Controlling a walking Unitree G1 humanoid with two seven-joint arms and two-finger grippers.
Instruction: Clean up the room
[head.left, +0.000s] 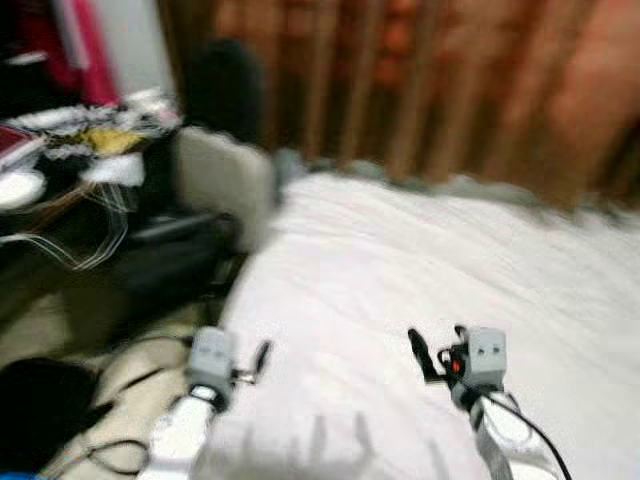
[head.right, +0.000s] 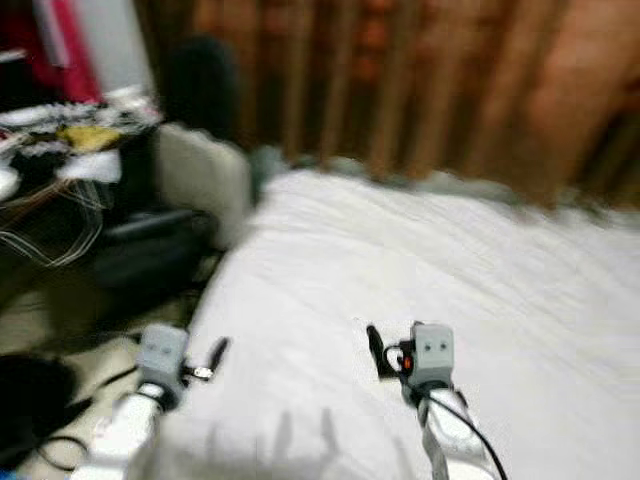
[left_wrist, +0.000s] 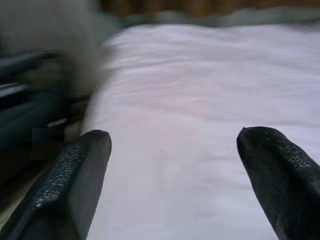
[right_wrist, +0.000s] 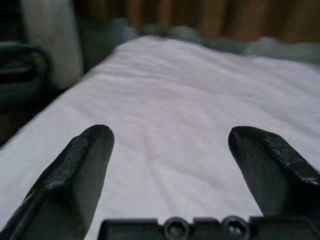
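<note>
**Bed sheet: handling estimate, both grippers empty**

Head views are blurred, so detail is limited. The thing I take to be at hand is the white sheet (head.left: 430, 270) covering the bed, which lies directly in front of me and runs back toward the brown curtain (head.left: 420, 80).

Handling, as a judgement: the sheet is soft, light cloth with no stiffness. It will drape and bunch rather than lift as a piece, and a pinch may slide off if it catches only a thin layer. Not fragile. Best hold is probably along the near left edge or a corner, where a fold can be gathered between the fingers; the flat middle offers little to pinch.

Appearance: plain white, mostly smooth, with faint shallow creases running across it. I cannot make out any object lying on it.

My left gripper (head.left: 262, 357) hovers at the bed's left edge, fingers spread wide in the left wrist view, holding nothing. My right gripper (head.left: 420, 352) hangs over the sheet nearer the middle, fingers also wide apart in the right wrist view, holding nothing.

To my left: a cluttered dark table (head.left: 70, 170), a pale cushion (head.left: 225, 175), and cables on the floor (head.left: 110, 445).
</note>
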